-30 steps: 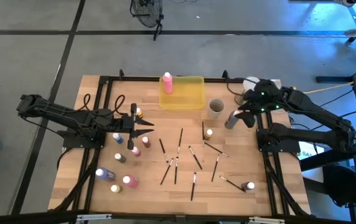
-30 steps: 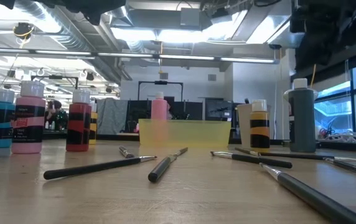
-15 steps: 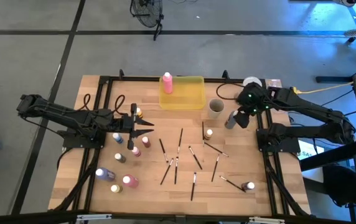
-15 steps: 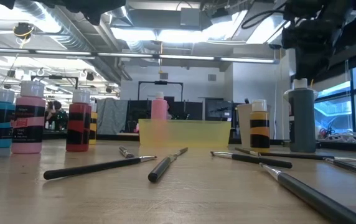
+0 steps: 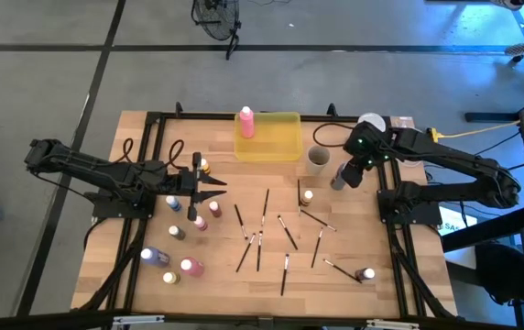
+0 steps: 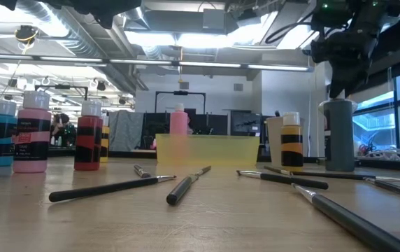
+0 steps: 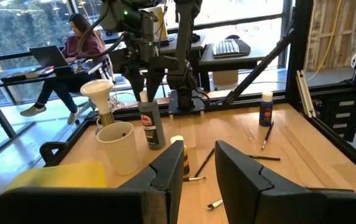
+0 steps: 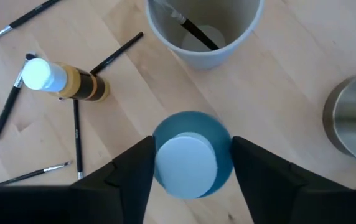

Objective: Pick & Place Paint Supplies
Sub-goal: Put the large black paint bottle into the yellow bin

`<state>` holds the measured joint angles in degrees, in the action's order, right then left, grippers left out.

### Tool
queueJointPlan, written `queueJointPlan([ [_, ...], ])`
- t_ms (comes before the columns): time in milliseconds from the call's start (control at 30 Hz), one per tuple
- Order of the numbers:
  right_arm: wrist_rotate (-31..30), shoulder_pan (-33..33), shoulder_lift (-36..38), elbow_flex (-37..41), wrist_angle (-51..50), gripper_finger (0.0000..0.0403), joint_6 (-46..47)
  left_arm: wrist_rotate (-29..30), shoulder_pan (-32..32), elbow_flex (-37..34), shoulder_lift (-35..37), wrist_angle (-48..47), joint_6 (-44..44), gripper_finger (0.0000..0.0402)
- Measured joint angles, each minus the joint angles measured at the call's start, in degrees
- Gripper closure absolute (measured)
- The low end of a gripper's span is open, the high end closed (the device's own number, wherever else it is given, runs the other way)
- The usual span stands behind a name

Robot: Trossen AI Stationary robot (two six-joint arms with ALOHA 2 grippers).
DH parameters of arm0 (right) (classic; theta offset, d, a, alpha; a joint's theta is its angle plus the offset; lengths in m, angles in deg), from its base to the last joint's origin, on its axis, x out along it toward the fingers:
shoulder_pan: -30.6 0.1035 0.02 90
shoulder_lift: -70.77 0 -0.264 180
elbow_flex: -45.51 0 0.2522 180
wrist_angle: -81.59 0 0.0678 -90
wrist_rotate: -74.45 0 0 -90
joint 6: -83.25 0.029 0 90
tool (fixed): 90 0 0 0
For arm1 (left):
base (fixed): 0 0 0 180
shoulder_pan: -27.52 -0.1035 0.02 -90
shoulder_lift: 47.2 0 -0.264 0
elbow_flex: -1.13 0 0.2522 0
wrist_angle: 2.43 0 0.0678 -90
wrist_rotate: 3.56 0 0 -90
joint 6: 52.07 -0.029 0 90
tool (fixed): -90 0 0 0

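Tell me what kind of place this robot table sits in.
Likely a robotics lab or open workshop: exposed ceiling ducts, a person at a laptop desk, and a wooden table inside a black frame.

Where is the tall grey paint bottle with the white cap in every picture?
High view: tall grey paint bottle, table's right side, under the right gripper.
Low view: far right, gripper over its cap.
Left wrist view: upper middle.
Right wrist view: bottom centre, between the fingers.
Shared landmark: the grey-beige cup beside it.
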<state>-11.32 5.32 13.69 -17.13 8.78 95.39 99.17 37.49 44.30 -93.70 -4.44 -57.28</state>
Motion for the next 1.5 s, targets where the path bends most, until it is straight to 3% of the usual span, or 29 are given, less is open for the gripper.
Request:
queueJointPlan([
  [367, -0.07, -0.02, 0.04, -0.15, -0.79, 0.0273, 0.90, 0.00, 0.04, 0.00, -0.02, -1.48, 1.12, 0.0315],
  [633, -0.35, 0.20, 0.04, -0.15, -2.46, 0.0278, 0.84, 0.00, 0.04, 0.00, -0.02, -1.74, 1.52, 0.0315],
  [1100, -5.47, 6.29, -0.26, -2.11, -5.26, 0.0280, 0.67, -0.66, 0.04, 0.00, -0.02, -1.72, 1.64, 0.0316],
  [1500, -5.06, 10.66, -0.22, -12.83, -10.16, 0.0280, 1.78, -0.66, 0.04, 0.00, -0.02, -1.70, 1.57, 0.0316],
])
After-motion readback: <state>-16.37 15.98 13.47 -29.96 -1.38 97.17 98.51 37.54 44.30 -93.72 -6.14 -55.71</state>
